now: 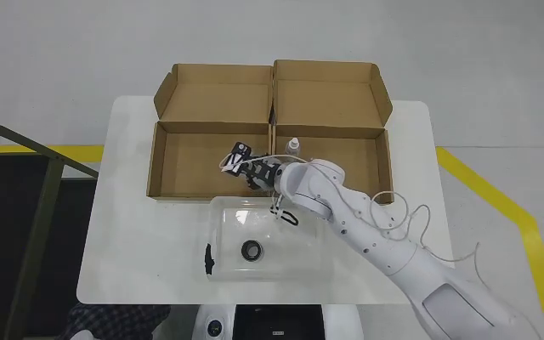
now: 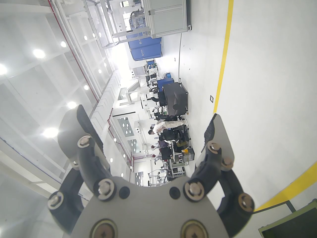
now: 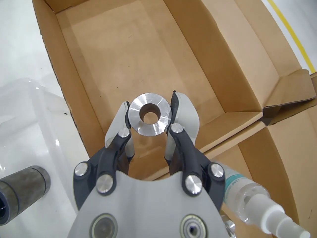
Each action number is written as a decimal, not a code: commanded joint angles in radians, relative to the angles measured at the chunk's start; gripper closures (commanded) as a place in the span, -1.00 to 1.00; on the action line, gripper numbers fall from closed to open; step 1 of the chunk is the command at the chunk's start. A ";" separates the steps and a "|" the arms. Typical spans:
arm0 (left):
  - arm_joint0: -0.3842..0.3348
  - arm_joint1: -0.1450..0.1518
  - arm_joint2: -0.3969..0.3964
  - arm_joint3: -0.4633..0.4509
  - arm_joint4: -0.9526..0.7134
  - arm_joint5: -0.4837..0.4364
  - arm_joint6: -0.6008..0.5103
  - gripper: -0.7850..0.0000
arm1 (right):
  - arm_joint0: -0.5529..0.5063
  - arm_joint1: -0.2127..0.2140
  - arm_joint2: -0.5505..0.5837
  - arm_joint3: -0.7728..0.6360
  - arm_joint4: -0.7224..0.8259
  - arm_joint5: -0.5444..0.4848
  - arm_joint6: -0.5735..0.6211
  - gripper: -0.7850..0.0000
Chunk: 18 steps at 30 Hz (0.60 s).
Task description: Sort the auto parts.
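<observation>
The left gripper (image 2: 148,118) has its two fingers spread wide apart, aimed into a workshop hall. A yellow floor line (image 2: 224,50) runs past blue cabinets (image 2: 145,49) and a framed enclosure (image 2: 168,8).

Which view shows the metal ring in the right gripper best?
The right wrist view: the metal ring faces the camera, clamped in the right gripper. In the top view it is too small to tell; the left wrist view faces the room.
</observation>
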 commanded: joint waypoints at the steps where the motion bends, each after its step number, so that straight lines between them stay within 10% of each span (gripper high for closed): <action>1: 0.000 0.000 0.000 0.000 0.000 0.000 0.000 -1.00 | 0.006 -0.005 -0.003 0.013 0.000 -0.002 0.005 0.73; 18: 0.000 0.000 0.000 0.000 0.000 0.000 0.000 -1.00 | 0.021 -0.037 -0.011 0.061 -0.029 -0.013 0.040 0.29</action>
